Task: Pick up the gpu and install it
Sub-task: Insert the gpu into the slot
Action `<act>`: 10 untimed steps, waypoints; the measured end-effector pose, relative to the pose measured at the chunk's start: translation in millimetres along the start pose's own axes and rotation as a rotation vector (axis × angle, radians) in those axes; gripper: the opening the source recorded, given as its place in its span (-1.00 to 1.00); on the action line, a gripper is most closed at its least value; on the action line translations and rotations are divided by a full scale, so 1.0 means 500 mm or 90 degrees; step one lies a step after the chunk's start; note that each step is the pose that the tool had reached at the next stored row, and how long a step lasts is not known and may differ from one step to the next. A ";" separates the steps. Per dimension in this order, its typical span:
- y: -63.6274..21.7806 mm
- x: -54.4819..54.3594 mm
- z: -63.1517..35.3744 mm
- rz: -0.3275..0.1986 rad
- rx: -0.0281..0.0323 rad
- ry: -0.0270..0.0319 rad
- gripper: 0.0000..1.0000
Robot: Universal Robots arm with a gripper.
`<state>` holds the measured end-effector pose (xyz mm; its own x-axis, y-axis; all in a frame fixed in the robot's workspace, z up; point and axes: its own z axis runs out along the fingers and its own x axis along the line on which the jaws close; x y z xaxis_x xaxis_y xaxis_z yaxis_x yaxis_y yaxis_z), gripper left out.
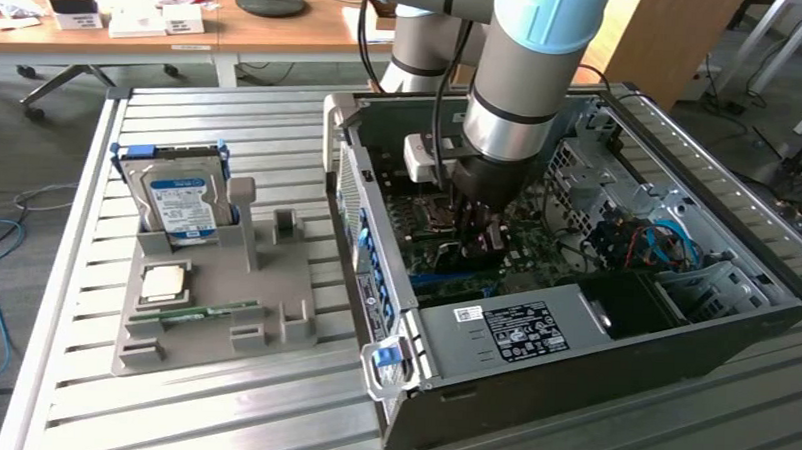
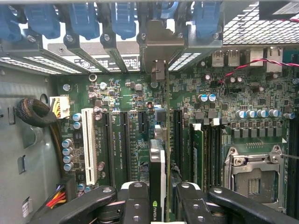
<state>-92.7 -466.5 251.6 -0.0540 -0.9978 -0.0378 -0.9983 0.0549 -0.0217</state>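
One gpu (image 2: 158,172) stands on edge between the gripper (image 2: 161,198) fingers, clenched from both sides, its bracket (image 2: 160,44) up against the rear slot openings of the case (image 1: 718,326). Held upright like this, its lower edge seems lined up with a slot on the motherboard (image 2: 261,100), so it is inside the case, directly below the gripper. A hard drive (image 1: 178,199) waits in the grey tray (image 1: 286,281) on the desk (image 1: 167,417)

Pretty cramped around the motherboard (image 2: 261,100): rear bracket bars (image 2: 112,46) wall one end, power supply (image 1: 537,330) one side, cable bundle (image 2: 35,114) crowds the side; straight above stays open.
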 end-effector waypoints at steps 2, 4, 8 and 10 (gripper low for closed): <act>0.000 0.000 0.000 0.000 0.0000 0.0001 -0.47; 0.000 0.000 0.001 0.000 0.0000 0.0000 -0.47; 0.000 0.000 0.001 0.000 0.0000 0.0001 -0.47; 0.000 0.000 0.001 0.000 0.0000 -0.0001 -0.47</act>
<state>-92.7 -466.6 251.0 -0.0540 -0.9978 -0.0379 -0.9983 0.0548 -0.0218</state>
